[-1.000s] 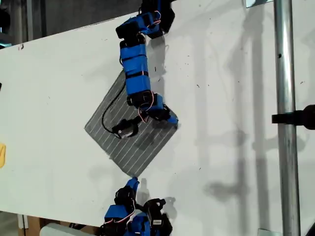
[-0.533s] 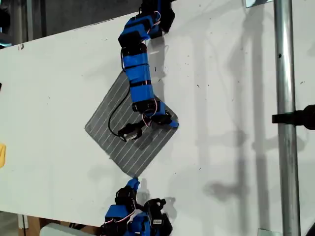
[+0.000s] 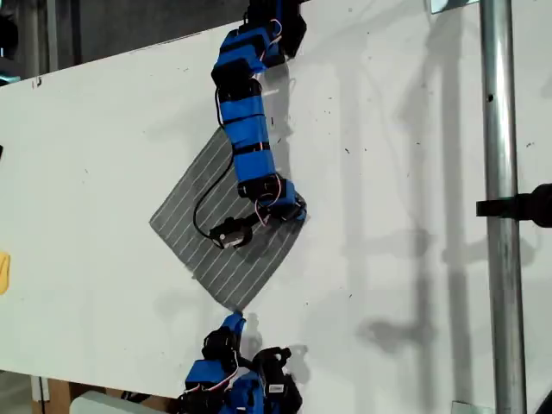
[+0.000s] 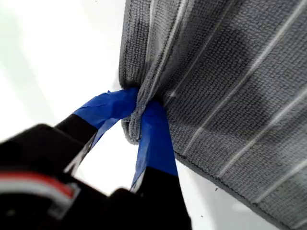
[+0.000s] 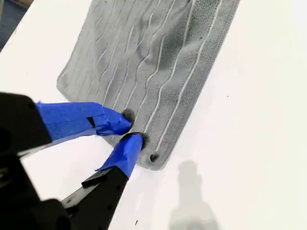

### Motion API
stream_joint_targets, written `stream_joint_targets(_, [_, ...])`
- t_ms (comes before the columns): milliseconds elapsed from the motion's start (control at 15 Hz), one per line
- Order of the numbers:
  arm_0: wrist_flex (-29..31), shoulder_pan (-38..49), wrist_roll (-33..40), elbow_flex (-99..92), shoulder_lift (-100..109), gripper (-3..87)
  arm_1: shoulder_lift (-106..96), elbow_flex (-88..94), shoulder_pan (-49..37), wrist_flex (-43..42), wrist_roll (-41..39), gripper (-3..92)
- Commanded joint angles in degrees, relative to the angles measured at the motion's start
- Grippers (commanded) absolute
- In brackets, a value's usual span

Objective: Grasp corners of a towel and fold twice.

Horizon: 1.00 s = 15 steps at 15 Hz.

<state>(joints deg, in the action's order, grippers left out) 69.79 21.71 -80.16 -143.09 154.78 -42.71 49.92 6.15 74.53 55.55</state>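
The towel point(image 3: 226, 224) lies on the white surface point(image 3: 388, 172), set as a diamond, between the two arm bases. My first gripper point(image 4: 140, 115) has its jaws clamped on a bunched corner of the towel (the cloth puckers there). My second gripper point(image 5: 130, 132) rests at the towel's nearest corner, jaws pinched on its edge.

A big white flat table point(image 3: 414, 259) fills most of the exterior view. It has small dark specks on it. A dark grey soft square towel with thin white stripes point(image 3: 194, 220) lies right on the table, turned like a diamond, nearer the exterior view's left. One towel corner point(image 3: 235, 306) points to the bottom edge of the exterior view.
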Motion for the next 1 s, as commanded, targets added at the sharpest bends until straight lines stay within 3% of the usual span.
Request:
stream_joint_targets(0, [-1.2,-1.0,-0.1,2.9,-5.5,6.8,-1.2,-0.6,0.4,1.1,0.6,-0.3])
stream_joint_targets(133, [-0.7,-1.3,2.0,11.3,-18.0,21.2,-1.1,-0.1,0.4,0.6,0.6,-0.3])
stream_joint_targets(267, [2.7,1.0,6.8,19.0,-25.8,27.4,-1.8,0.4,0.8,0.4,1.1,-0.3])
stream_joint_targets(533, [5.5,10.5,14.8,23.4,-33.3,29.8,-3.1,1.5,1.8,-0.6,2.5,-0.3])
stream_joint_targets(733, [-0.2,15.3,17.5,22.9,-44.3,28.9,-4.0,2.0,2.2,-1.1,2.8,-0.3])
stream_joint_targets(933, [-5.3,15.7,15.5,25.8,-59.8,27.6,-5.4,2.8,2.5,-1.4,3.0,-0.3])
